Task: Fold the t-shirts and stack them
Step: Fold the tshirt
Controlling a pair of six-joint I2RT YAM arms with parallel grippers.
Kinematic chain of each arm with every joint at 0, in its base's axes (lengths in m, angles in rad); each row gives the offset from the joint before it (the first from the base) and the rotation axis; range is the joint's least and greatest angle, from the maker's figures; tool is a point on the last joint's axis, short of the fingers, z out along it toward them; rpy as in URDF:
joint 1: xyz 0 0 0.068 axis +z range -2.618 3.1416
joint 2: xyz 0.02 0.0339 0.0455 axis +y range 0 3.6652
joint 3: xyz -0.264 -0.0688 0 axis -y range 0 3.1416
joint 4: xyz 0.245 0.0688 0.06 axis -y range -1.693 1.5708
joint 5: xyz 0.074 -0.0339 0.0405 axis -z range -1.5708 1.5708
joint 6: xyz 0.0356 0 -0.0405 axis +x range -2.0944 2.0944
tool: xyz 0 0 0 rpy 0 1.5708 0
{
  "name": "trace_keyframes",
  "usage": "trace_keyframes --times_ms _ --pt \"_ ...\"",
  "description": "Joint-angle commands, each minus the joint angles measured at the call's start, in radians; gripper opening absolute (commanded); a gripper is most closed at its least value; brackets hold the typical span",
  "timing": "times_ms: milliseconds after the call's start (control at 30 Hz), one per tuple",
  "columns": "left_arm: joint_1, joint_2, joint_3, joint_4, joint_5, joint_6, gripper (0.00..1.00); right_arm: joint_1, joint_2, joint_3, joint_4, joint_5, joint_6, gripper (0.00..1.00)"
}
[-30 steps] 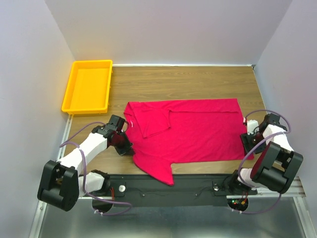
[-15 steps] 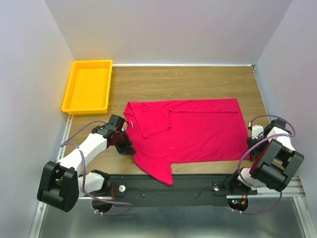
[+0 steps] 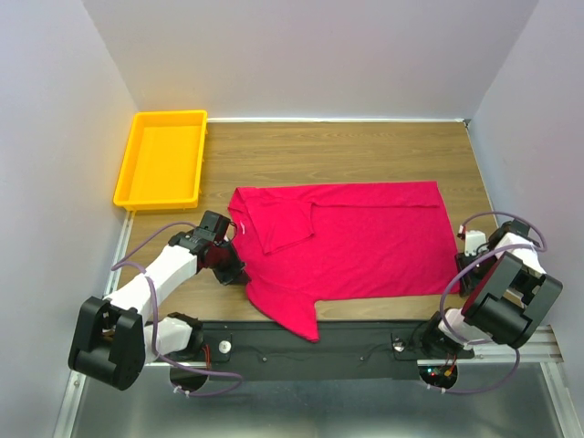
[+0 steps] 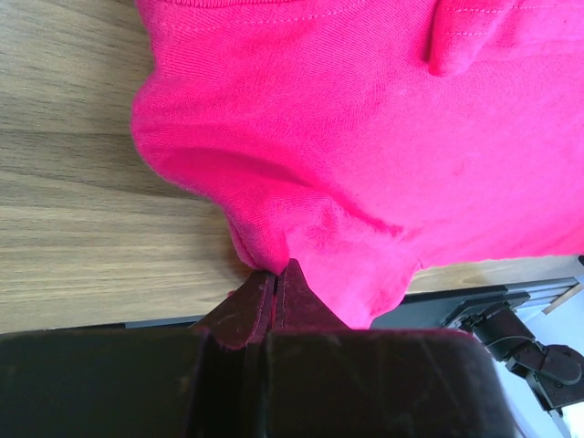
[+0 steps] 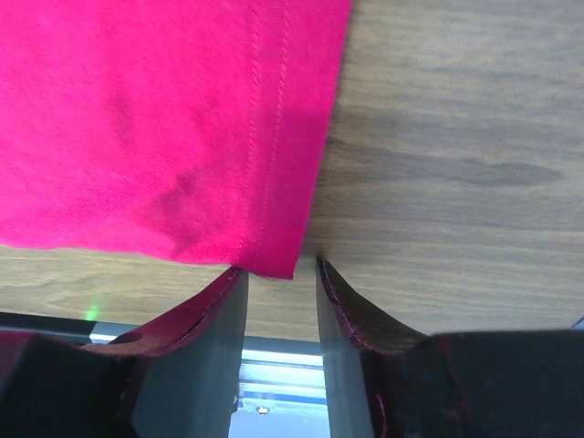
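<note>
Top view, left to right, all positions given from the t-shirt (image 3: 365, 242).

**Yellow tray** (image 3: 162, 160): off the shirt's far-left corner, apart from the cloth.

**Left gripper** (image 3: 233, 269): at the shirt's left edge, toward the near side. In the left wrist view the jaws are pressed together at the left gripper (image 4: 276, 274), and a pucker of the red t-shirt (image 4: 365, 137) is drawn into the tips, so this arm holds cloth.

**T-shirt**: spread flat on the wooden table (image 3: 365, 151), with its long axis running left to right. The collar end, with its white neck label (image 3: 231, 225), lies at the left and the hem at the right. One sleeve is turned inward over the body, and a flap droops past the table's near edge.

**Right gripper** (image 3: 463, 266): at the shirt's near-right hem corner. In the right wrist view the right gripper (image 5: 278, 269) has its jaws narrowly parted, and the stitched corner of the t-shirt (image 5: 137, 119) sits just at the gap between them, not clamped.

**Reading**: the hem corner lies straight ahead of the right gripper, which is the nearer arm. The next move probably needs only a short advance and a closing of the jaws there.
</note>
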Motion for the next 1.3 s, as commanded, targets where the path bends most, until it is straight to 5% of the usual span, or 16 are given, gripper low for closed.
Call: trace_keyframes --times_ms 0,567,833,1100,1267 --pt "-0.003 -0.033 -0.010 -0.011 0.003 0.014 0.00 -0.007 -0.019 0.053 -0.022 -0.042 -0.016 0.43" --pt "-0.003 -0.039 -0.008 -0.010 0.006 0.020 0.00 -0.015 0.013 0.068 -0.042 -0.088 -0.014 0.45" --pt "-0.003 -0.040 -0.017 0.001 0.010 0.022 0.00 -0.027 0.028 0.051 -0.019 -0.080 -0.011 0.33" --pt "-0.003 -0.060 -0.025 0.001 0.007 0.014 0.00 -0.047 -0.002 0.064 -0.014 -0.091 -0.008 0.02" --pt "0.010 -0.106 -0.025 -0.010 -0.008 -0.007 0.00 -0.062 -0.071 0.119 -0.022 -0.110 0.000 0.01"
